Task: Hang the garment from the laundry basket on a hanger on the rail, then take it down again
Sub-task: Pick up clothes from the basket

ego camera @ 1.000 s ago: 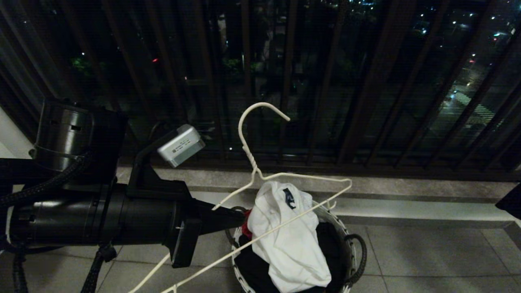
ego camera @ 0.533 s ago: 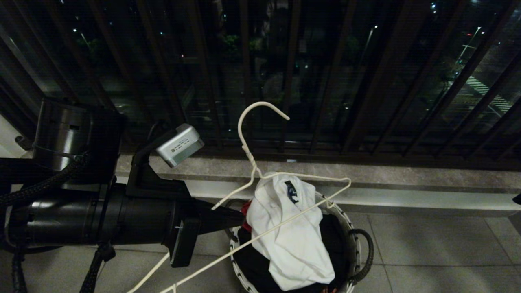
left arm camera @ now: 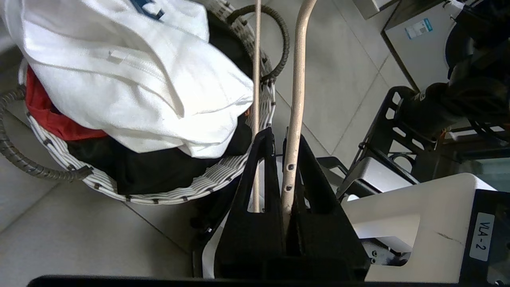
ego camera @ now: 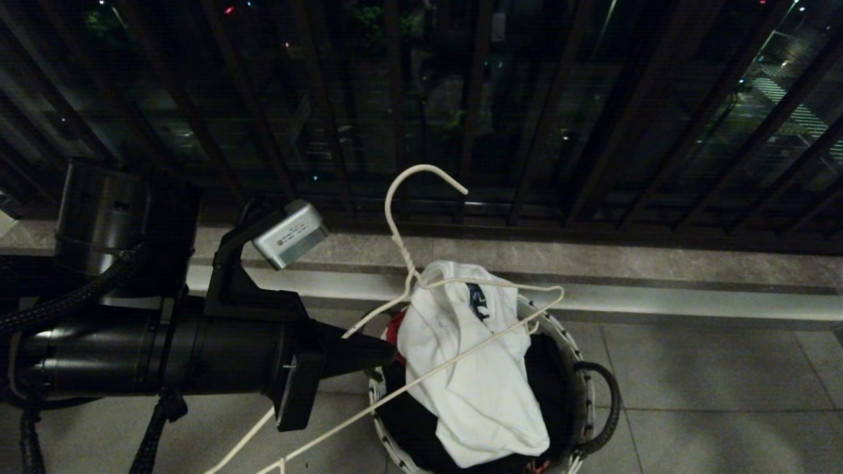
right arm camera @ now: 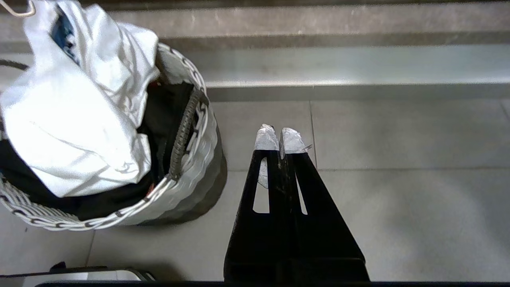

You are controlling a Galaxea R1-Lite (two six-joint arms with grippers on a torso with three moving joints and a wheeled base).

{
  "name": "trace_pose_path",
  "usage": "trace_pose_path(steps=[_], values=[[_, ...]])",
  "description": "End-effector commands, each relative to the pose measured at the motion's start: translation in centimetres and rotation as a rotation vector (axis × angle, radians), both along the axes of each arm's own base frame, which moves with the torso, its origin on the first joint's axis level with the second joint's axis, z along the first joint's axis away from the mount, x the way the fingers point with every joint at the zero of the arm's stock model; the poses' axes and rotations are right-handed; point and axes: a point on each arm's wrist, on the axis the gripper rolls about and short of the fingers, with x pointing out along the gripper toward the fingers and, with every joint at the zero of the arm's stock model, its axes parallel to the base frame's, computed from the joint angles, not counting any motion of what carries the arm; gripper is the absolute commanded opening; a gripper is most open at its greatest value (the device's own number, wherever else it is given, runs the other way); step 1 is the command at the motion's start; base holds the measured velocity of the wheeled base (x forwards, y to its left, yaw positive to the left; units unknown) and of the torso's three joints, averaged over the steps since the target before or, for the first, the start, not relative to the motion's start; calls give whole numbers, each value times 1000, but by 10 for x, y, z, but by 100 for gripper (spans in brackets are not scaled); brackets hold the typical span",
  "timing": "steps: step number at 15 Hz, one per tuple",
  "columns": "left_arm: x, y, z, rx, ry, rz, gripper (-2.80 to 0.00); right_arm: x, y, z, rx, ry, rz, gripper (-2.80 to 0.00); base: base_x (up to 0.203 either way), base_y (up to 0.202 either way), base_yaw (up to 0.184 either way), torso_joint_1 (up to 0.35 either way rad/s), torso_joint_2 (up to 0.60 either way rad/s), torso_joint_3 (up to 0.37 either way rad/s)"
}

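One left tool [ego camera: 385, 352] clamping hanger [ego camera: 421, 276] — view tipped downward, basket [ego camera: 583, 388] higher.

We see a red cloth [left arm camera: 48, 115], dark clothing [left arm camera: 151, 167], a grey tiled floor [ego camera: 711, 395] and dark balcony bars [ego camera: 612, 112].

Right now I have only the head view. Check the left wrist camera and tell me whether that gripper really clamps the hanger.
Observer: Yes. The left gripper is shut on one wire of the hanger; the other wire runs past outside the grip.
Operator: Now report the right gripper; it is out of my view.
Observer: The right gripper is shut and empty, over the floor tiles beside the laundry basket.
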Motion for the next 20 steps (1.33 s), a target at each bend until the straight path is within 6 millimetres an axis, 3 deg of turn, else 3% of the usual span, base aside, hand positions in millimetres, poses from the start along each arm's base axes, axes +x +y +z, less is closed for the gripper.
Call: trace_pose_path(steps=[1, 5, 13, 18, 20], values=[[0, 0, 0, -4, -3, -1, -280, 0, 0, 0, 1, 1, -1, -280, 0, 0, 0, 6, 1, -198], [-2, 1, 3, -13, -10, -1, -280, 0, 0, 0, 1, 1, 0, -280, 0, 0, 0, 4, 1, -185], [-16, 12, 16, -50, -55, 6, -280, 0, 0, 0, -19, 5, 0, -280, 0, 0, 0, 2, 2, -15], [-46, 56, 32, -102, -90, 160, -280, -1, 0, 2, -22, 3, 1, -280, 0, 0, 0, 0, 0, 0], [-55, 69, 31, -91, -55, 222, -280, -3, 1, 19, -25, -7, 25, -280, 0, 0, 0, 0, 0, 0]])
